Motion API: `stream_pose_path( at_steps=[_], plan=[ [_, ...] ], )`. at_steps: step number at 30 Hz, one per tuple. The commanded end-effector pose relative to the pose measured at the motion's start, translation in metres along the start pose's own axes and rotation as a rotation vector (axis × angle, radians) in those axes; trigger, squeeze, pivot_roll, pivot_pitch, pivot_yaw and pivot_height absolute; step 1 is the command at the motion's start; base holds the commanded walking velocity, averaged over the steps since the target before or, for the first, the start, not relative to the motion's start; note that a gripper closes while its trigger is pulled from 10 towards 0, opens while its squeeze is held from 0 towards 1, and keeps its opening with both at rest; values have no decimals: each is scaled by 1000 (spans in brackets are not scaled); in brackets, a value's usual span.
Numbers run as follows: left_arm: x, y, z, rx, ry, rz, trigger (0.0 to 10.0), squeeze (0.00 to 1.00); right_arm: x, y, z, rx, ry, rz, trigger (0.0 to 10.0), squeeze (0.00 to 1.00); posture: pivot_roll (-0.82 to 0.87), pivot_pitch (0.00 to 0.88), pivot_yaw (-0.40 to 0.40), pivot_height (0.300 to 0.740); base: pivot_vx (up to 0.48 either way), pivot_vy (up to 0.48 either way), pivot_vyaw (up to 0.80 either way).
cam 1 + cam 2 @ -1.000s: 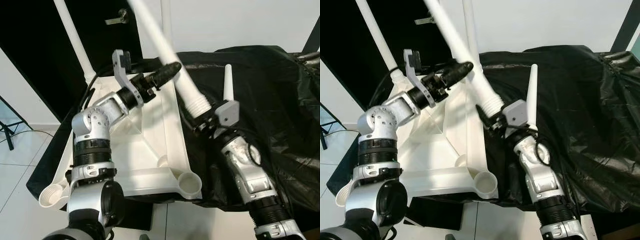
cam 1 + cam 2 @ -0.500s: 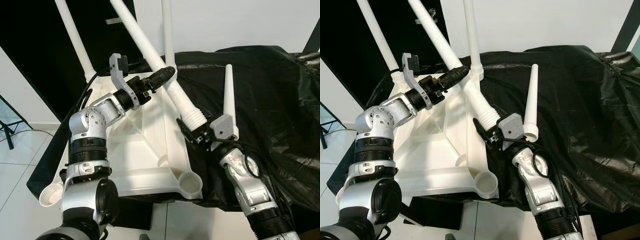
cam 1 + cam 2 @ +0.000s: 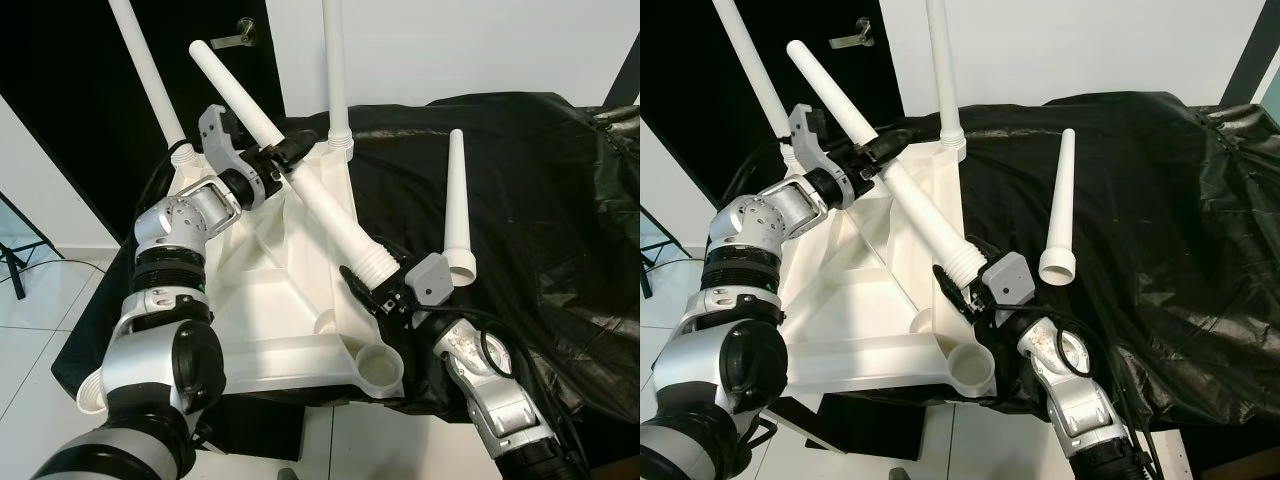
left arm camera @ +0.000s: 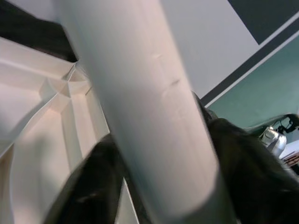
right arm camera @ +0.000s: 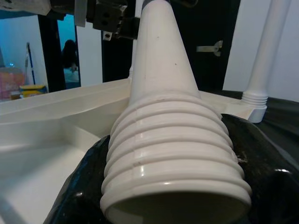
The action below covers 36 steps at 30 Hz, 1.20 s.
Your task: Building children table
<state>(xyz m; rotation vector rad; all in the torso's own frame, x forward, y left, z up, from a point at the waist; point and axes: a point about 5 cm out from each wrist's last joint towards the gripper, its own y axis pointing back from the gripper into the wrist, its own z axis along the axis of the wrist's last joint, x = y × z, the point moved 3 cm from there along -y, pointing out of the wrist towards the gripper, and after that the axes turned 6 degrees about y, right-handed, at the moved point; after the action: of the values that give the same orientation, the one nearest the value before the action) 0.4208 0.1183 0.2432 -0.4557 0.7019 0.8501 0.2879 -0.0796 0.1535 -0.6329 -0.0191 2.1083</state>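
White leg [image 3: 300,180] is between left tool [image 3: 272,160] fingertips.

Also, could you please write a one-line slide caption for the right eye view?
Both grippers, left and right, hold a white table leg over the upturned tabletop; spare leg lies on black sheet.

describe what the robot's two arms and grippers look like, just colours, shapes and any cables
Both arms are silver metal, built of rounded segments joined by ribbed black rings. The left gripper has long black fingers and a light grey bracket beside its wrist. The right gripper has the same black fingers, a grey boxy block at the wrist, and black cables looping along its forearm.
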Motion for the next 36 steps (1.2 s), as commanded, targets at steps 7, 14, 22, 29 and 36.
stream_pose_path(
  at_steps=[7,14,22,29,36],
  plan=[
    [4,1,5,-9,59,29,0,0,1,-4,8,-31,1,-20,10000,0,-78,0,101,740,0,0,0],
    [-4,-1,11,-28,84,-10,0,0,-6,-5,10,-29,-67,-66,10000,1000,-68,0,95,740,0,0,0],
    [-25,7,17,-103,-92,-132,10000,0,-15,-15,7,69,-249,-156,10000,0,-68,0,80,740,0,0,0],
    [-53,13,4,-114,-235,-224,10000,0,-15,-26,6,156,-205,-111,10000,0,-64,0,69,740,0,0,0],
    [-73,14,-10,-142,-313,-262,10000,0,-10,-38,13,167,-160,10,10000,0,-52,0,54,740,0,0,0]
  ],
)
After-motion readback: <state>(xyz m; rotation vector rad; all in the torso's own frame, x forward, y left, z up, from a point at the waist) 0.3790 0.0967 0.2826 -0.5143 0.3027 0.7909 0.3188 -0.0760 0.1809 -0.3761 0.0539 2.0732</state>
